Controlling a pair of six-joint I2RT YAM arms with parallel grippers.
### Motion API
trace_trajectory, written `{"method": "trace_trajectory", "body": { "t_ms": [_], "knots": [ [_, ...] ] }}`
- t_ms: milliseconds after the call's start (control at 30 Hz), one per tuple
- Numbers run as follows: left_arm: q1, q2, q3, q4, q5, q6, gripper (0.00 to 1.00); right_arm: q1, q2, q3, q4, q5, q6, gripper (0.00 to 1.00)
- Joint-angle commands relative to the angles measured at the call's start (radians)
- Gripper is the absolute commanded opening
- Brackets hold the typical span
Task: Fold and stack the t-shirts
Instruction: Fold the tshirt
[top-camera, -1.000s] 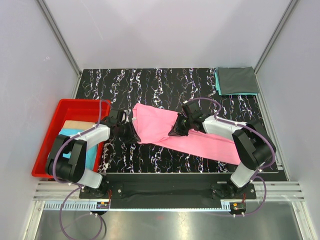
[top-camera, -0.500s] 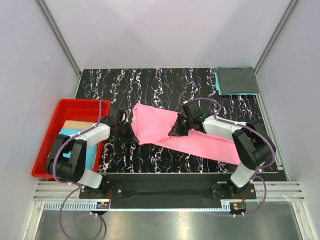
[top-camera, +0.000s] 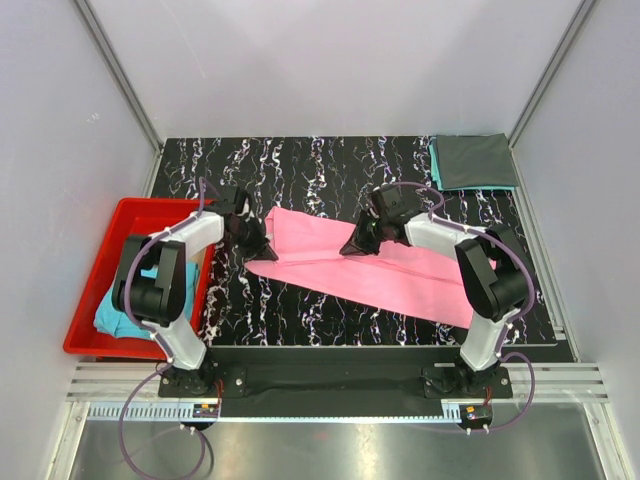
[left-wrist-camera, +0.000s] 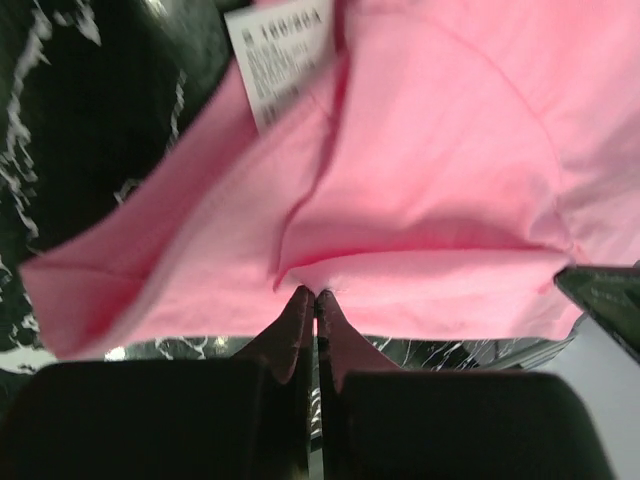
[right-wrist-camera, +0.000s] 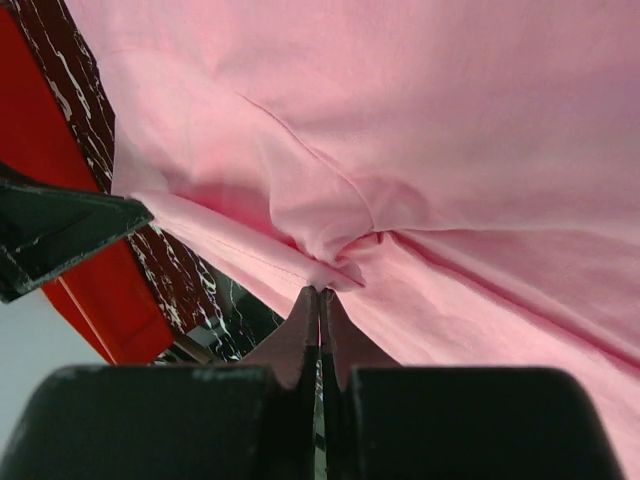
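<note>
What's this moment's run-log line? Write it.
left gripper: shut on bright pink cloth t-shirt; right gripper: shut on same; folded dark grey cloth t-shirt: far right corner

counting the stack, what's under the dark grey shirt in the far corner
A teal shirt lies under the dark grey shirt; only its left and near edges show. The rest is covered, so anything deeper cannot be seen.

The upper band of the table (top-camera: 320, 160), across the top middle of the overhead view, lies bare from its left edge to the folded dark grey t-shirt (top-camera: 475, 160) in the upper right corner. The pink t-shirt (top-camera: 400, 280) covers the centre and lower right. The left hand (top-camera: 262, 240) and right hand (top-camera: 350, 247) are clamped on a fold below its upper edge, and their arms cross both sides. The red bin (top-camera: 150, 205) blocks the left. A narrow strip of table at lower centre is bare.
</note>
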Motion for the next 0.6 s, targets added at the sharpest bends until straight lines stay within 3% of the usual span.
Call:
{"method": "trace_trajectory", "body": {
  "t_ms": [0, 133, 233, 267, 433, 567],
  "knots": [
    [0.023, 0.064, 0.105, -0.025, 0.039, -0.018, 0.01, -0.023, 0.019, 0.049, -0.015, -0.024, -0.022, 0.00],
    [0.024, 0.123, 0.184, -0.044, 0.040, -0.024, 0.04, -0.037, 0.043, 0.067, -0.012, -0.035, -0.020, 0.01],
    [0.023, 0.114, 0.218, -0.067, -0.028, -0.026, 0.23, -0.038, 0.047, 0.095, -0.011, -0.046, -0.040, 0.23],
    [0.024, 0.092, 0.215, -0.054, -0.058, -0.030, 0.33, -0.040, 0.044, 0.121, -0.014, -0.060, -0.049, 0.24],
    [0.000, -0.058, 0.205, -0.066, -0.237, -0.018, 0.40, -0.044, -0.007, 0.204, -0.142, 0.040, -0.098, 0.32],
    [-0.051, -0.095, 0.190, -0.034, -0.210, 0.026, 0.40, -0.044, -0.030, 0.204, -0.182, 0.095, -0.101, 0.29]
  ]
}}
